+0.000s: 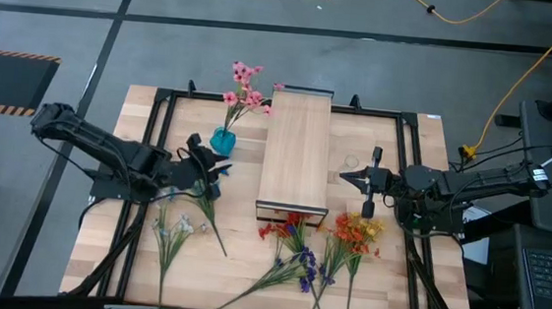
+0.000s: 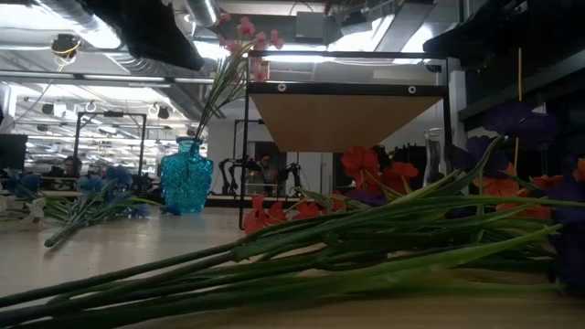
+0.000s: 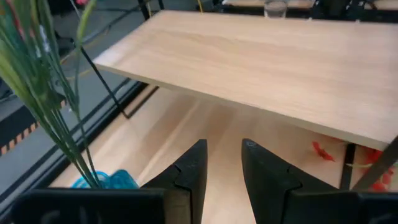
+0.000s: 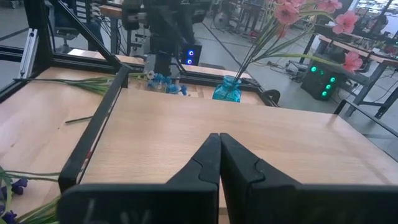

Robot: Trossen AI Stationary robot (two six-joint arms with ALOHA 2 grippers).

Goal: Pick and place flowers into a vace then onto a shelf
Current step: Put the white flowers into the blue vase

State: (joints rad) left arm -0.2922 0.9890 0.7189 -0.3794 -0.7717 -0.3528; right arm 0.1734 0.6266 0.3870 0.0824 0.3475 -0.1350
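The pink flowers (image 1: pixel 244 91) already stand in the blue vase (image 1: pixel 223 141) beside the shelf (image 1: pixel 296 154), not on it. The left gripper (image 1: pixel 217 173) hovers near the vase, fingers apart and empty, probably lining up a grasp. The right gripper (image 1: pixel 347 177) waits clenched, empty.

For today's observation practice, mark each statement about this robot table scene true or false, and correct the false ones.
1. Pink flowers stand in a blue vase. True.
2. The blue vase stands on top of the shelf. False: it stands on the tabletop beside the shelf.
3. The right gripper is shut and holds nothing. True.
4. The left gripper grips a red flower. False: nothing shows between its parted fingers.
5. Loose flowers lie on the tabletop in front of the shelf. True.
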